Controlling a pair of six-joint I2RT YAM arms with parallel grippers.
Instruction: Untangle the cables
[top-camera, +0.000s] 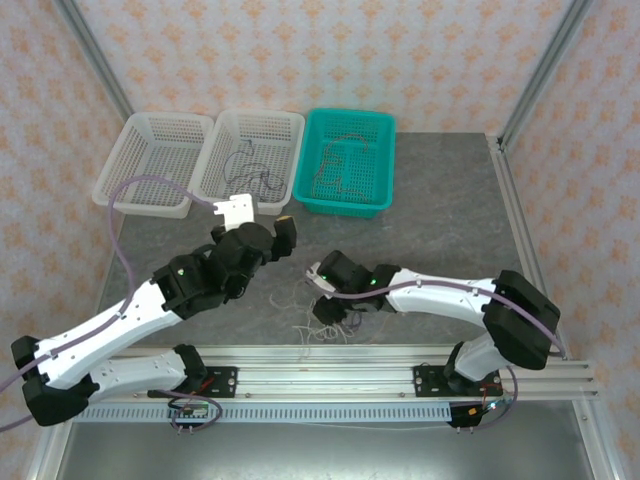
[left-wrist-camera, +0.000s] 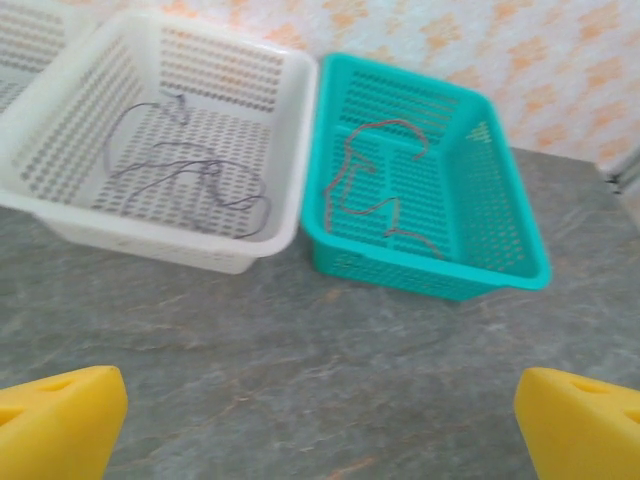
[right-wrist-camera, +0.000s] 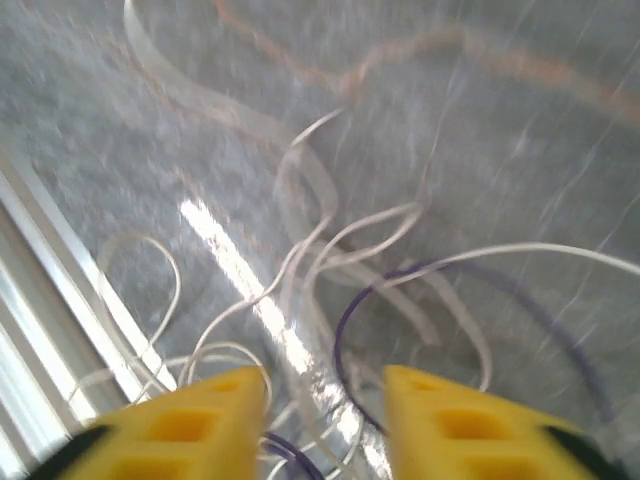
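The cables (top-camera: 322, 328) lie in a loose tangle on the grey surface (top-camera: 440, 220), close to its near edge and just ahead of the metal rail (top-camera: 330, 362) that carries the arm bases. Seen from the right wrist, the knot is mostly white loops crossing one another, with a purple strand (right-wrist-camera: 338, 340) curving through them.

The right hand (right-wrist-camera: 325, 425) hangs low over this tangle. Its yellow fingers (right-wrist-camera: 225, 420) stand partly spread, with a gap far wider than any wire, and several strands run under and between them; none looks pinched.

The left hand (left-wrist-camera: 320, 440) is above bare surface to the left of the tangle, spread wide and holding nothing.

At the far side stand three baskets in a row. The middle white basket (top-camera: 262, 115) holds purple wires (left-wrist-camera: 200, 170), the teal basket (top-camera: 350, 113) beside it holds a red wire (left-wrist-camera: 347, 160), and another white basket (top-camera: 165, 117) is at the left.
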